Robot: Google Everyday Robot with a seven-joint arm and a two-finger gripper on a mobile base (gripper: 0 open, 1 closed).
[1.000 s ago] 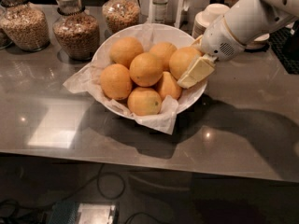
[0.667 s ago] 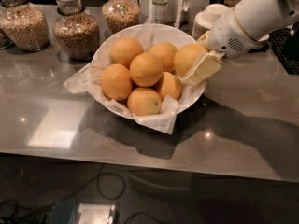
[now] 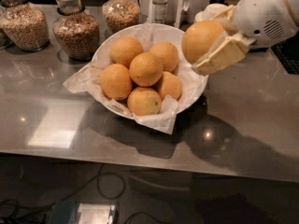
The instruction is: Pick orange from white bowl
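Observation:
A wide white bowl [image 3: 187, 35] lined with crinkled white paper sits on the grey counter and holds several oranges [image 3: 145, 69]. My gripper [image 3: 211, 42] comes in from the upper right and is shut on one more orange [image 3: 201, 38]. It holds that orange in the air above the bowl's right rim. One cream finger [image 3: 222, 56] lies under and in front of the orange; the other finger is behind it and mostly hidden.
Three glass jars of grain [image 3: 75, 29] stand at the back left of the counter [image 3: 252, 120]. A bottle [image 3: 160, 3] and white crockery [image 3: 212, 10] stand behind the bowl. The counter's front edge runs across the lower frame, with cables on the floor below.
My gripper has lifted the orange up and out of the bowl, from the pile at the bowl's right side to above the right rim. The other oranges have not moved.

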